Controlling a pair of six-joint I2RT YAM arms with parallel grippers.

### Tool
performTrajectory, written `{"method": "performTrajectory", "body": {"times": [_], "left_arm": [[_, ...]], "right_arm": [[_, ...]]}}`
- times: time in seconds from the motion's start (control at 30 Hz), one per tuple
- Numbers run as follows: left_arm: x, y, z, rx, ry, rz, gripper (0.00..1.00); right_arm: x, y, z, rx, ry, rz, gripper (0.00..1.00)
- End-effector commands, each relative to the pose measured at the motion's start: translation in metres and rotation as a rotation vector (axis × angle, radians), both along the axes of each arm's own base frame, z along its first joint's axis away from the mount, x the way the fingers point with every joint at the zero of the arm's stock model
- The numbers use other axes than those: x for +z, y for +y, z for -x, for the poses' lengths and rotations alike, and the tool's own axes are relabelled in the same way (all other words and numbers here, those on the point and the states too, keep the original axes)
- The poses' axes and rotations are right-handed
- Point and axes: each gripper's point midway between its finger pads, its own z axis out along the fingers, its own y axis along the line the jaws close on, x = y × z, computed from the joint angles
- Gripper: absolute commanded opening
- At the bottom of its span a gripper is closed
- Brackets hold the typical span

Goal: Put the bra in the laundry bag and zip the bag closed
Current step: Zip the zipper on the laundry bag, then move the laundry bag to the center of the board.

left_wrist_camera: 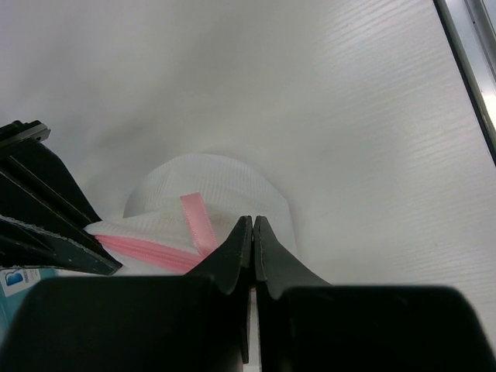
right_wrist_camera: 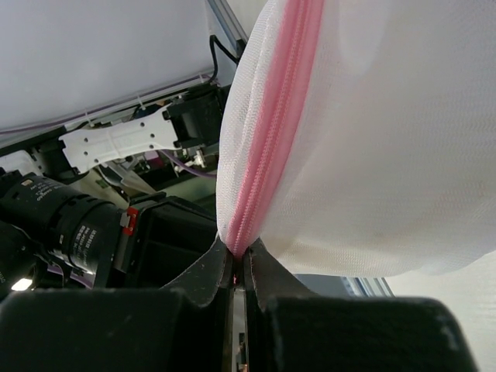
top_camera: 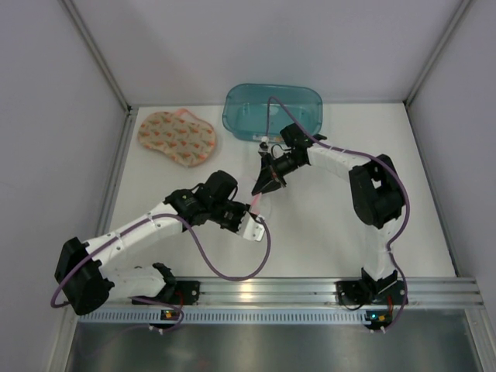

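The laundry bag point(right_wrist_camera: 372, 155) is white net with a pink zipper point(right_wrist_camera: 275, 116). My right pincer point(right_wrist_camera: 239, 260) is squeezed together on the zipper, and the bag is just above it. My left pincer point(left_wrist_camera: 253, 225) is pinched on the bag's edge. The spotty peach bra point(top_camera: 177, 138) lies on the counter point(top_camera: 325, 232), far beyond my left pincer.

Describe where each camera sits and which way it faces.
Top external: above, behind the robot, looking down on the table; both arms show.
Left wrist: on the left arm, facing the laundry bag; the shut left gripper shows.
Right wrist: on the right arm, facing the pink zipper; the shut right gripper shows.
Shared: both wrist views see the laundry bag.
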Motion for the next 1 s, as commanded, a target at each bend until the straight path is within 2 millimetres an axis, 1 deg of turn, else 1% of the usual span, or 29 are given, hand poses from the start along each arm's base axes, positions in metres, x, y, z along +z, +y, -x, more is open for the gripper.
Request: {"method": "performTrajectory", "body": {"times": [0.0,0.1,0.13,0.17,0.2,0.23,0.27,0.3,0.33,0.37,0.43,0.47,0.5,0.53,0.57,0.6,0.63,0.67,0.7,0.73,0.77,0.8,0.83,0.87,0.9,0.93,0.97], "left_arm": [[-0.01,0.015,0.037,-0.037,0.159,-0.055,0.06],[0.011,0.006,0.022,0.033,0.146,-0.036,0.29],[0.026,0.0,0.014,0.088,0.157,-0.013,0.55],[0.034,-0.003,0.009,0.124,0.158,-0.002,0.62],[0.042,-0.004,0.004,0.16,0.164,0.011,0.64],[0.059,-0.008,-0.002,0.203,0.176,0.051,0.66],[0.068,-0.005,-0.009,0.248,0.184,0.074,0.74],[0.076,-0.003,-0.013,0.284,0.201,0.096,0.82],[0.089,-0.003,-0.017,0.337,0.236,0.134,0.91],[0.094,0.004,-0.028,0.403,0.256,0.152,0.92],[0.096,0.011,-0.04,0.531,0.323,0.169,0.93],[0.093,0.019,-0.052,0.603,0.339,0.174,0.92],[0.089,0.023,-0.057,0.684,0.388,0.176,0.92],[0.081,0.025,-0.063,0.728,0.421,0.162,0.92],[0.076,0.031,-0.07,0.779,0.452,0.162,0.91],[0.074,0.032,-0.074,0.811,0.47,0.169,0.9],[0.068,0.034,-0.079,0.855,0.505,0.175,0.9],[0.067,0.034,-0.083,0.865,0.51,0.186,0.9],[0.073,0.027,-0.092,0.868,0.499,0.24,0.91],[0.068,0.024,-0.096,0.874,0.504,0.249,0.91],[0.068,0.021,-0.102,0.884,0.492,0.264,0.91],[0.069,0.017,-0.111,0.899,0.469,0.277,0.91],[0.063,0.011,-0.119,0.91,0.457,0.256,0.91],[0.057,0.002,-0.119,0.908,0.432,0.227,0.91],[0.044,-0.001,-0.127,0.945,0.409,0.182,0.91],[0.046,-0.011,-0.128,0.933,0.391,0.179,0.9],[0.043,-0.016,-0.13,0.933,0.389,0.168,0.9]], "right_arm": [[0.018,-0.003,-0.027,-0.035,-0.133,-0.044,0.0],[0.025,-0.006,-0.025,-0.029,-0.176,-0.056,0.0],[0.026,-0.008,-0.025,-0.03,-0.188,-0.054,0.0],[0.025,-0.011,-0.024,-0.034,-0.197,-0.048,0.0],[0.023,-0.014,-0.025,-0.04,-0.215,-0.044,0.0],[0.022,-0.017,-0.025,-0.042,-0.229,-0.044,0.0],[0.019,-0.023,-0.027,-0.052,-0.231,-0.032,0.0],[0.011,-0.028,-0.031,-0.05,-0.272,-0.014,0.0],[0.006,-0.032,-0.032,-0.05,-0.286,0.001,0.0],[-0.003,-0.039,-0.032,-0.052,-0.272,0.029,0.0],[-0.017,-0.044,-0.032,-0.038,-0.286,0.053,0.0],[-0.031,-0.048,-0.029,-0.036,-0.259,0.075,0.0],[-0.037,-0.049,-0.03,-0.033,-0.274,0.084,0.0],[-0.043,-0.052,-0.03,-0.034,-0.271,0.1,0.02],[-0.049,-0.055,-0.029,-0.036,-0.269,0.118,0.05],[-0.053,-0.058,-0.032,-0.039,-0.295,0.141,0.15],[-0.055,-0.06,-0.033,-0.044,-0.306,0.158,0.19],[-0.054,-0.063,-0.035,-0.051,-0.321,0.171,0.26],[-0.057,-0.067,-0.039,-0.057,-0.346,0.201,0.45],[-0.058,-0.07,-0.04,-0.063,-0.348,0.221,0.51],[-0.053,-0.073,-0.043,-0.07,-0.37,0.226,0.65],[-0.052,-0.077,-0.046,-0.076,-0.392,0.248,0.69],[-0.049,-0.084,-0.048,-0.089,-0.404,0.266,0.73],[-0.039,-0.088,-0.05,-0.101,-0.437,0.272,0.79],[-0.036,-0.094,-0.053,-0.108,-0.463,0.287,0.84],[-0.031,-0.103,-0.056,-0.126,-0.468,0.298,0.88],[-0.021,-0.108,-0.056,-0.143,-0.49,0.3,0.93]]}}
